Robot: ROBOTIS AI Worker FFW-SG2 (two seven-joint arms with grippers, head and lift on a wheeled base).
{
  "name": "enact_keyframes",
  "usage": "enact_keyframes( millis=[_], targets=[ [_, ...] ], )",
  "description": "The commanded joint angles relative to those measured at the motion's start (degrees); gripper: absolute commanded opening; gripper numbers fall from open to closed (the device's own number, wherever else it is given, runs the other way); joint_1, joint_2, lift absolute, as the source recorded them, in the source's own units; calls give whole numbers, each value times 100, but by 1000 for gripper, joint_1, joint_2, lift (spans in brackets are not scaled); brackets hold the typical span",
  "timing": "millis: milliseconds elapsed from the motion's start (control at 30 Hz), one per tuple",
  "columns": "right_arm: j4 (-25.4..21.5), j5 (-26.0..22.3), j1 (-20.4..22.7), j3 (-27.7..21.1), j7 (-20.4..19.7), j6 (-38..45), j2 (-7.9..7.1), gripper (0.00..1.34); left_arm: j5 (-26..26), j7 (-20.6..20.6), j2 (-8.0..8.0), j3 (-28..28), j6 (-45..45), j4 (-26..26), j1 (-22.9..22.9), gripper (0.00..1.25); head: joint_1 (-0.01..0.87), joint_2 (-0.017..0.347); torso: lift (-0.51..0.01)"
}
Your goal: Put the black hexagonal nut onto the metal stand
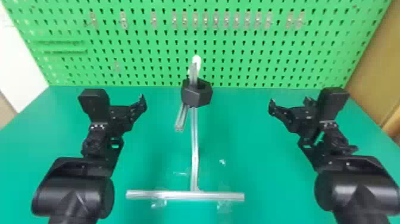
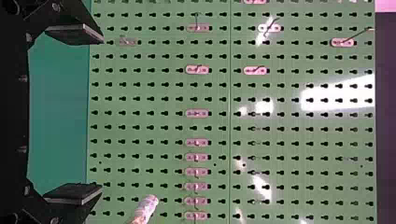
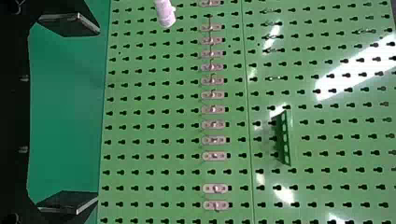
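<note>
While the black hexagonal nut (image 1: 197,98) sits up around the upright of the metal stand (image 1: 194,149), just above the slanting side bar (image 1: 181,119), here's the left gripper (image 2: 100,114) with its fingers spread wide and nothing between them, and over on the other side the right gripper (image 3: 98,114), gaping and empty too! The placing looks done to me, so the craft now is all in the leaving: no squeeze, no extra nudge, just both arms easing outward and back, level and slow, wide of that upright. Watch the inward-pointing fingers, because a clip on the nut could tilt it or rock the whole stand. One last look at how it's seated, I'd say, and only a light touch if it proves crooked.
</note>
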Motion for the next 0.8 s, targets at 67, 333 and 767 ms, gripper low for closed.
enact_keyframes(
  millis=[67, 333, 767],
  targets=[
    [-47, -4, 6, -29, 0, 51, -11, 1269, 30, 0, 7, 9, -13, -9, 54, 1092, 693, 81, -1],
    [-56, 5, 15, -55, 0, 68, -11, 1264, 30, 0, -2, 9, -13, -18, 71, 1092, 693, 81, -1],
    [-56, -57, 33, -81, 0, 112, -3, 1264, 30, 0, 7, 0, -13, -18, 54, 1092, 693, 81, -1]
  ],
)
